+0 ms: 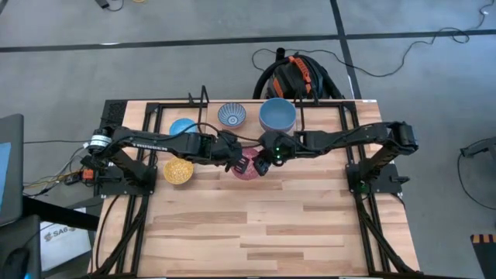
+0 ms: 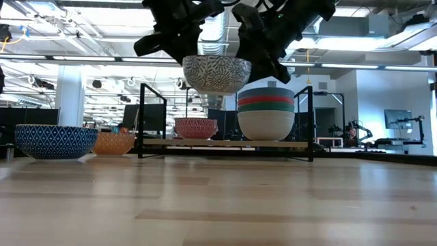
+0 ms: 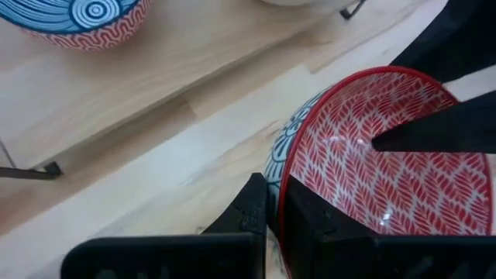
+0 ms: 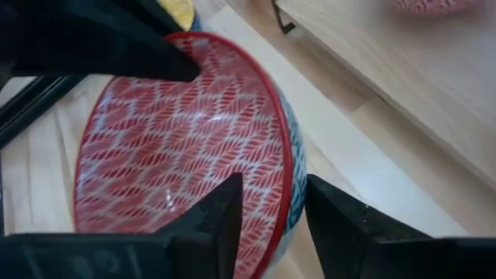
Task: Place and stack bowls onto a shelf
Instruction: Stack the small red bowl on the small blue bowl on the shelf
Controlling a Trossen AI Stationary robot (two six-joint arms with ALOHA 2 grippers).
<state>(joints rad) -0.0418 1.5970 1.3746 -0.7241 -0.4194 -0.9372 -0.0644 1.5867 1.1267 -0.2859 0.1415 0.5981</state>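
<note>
A bowl (image 2: 216,74), red-patterned inside and blue-grey patterned outside, hangs in the air in front of the shelf (image 2: 225,143). My left gripper (image 3: 271,194) is shut on its rim on the table's left side. My right gripper (image 4: 275,190) stands open astride the rim on the opposite side, one finger inside the bowl and one outside. On the shelf sit a red patterned bowl (image 2: 196,128) and a stack of bowls (image 2: 266,113). From above, the held bowl (image 1: 249,166) shows between both grippers. My left gripper pinches the bowl's rim (image 3: 280,180) on the side toward the table's left, one finger inside the bowl and one against its outer wall. The fingers slant down from the left. The bowl is lifted clear of the table, mouth up and about level. My right gripper has the rim (image 4: 285,174) between its fingers; whether they touch it I cannot tell.
A yellow bowl (image 1: 178,170) stands on the table just left of the held bowl, and a bowl, blue inside and orange outside, stands behind it. The shelf's upright posts (image 2: 142,119) rise at its ends. The near half of the table (image 1: 256,232) is bare wood.
</note>
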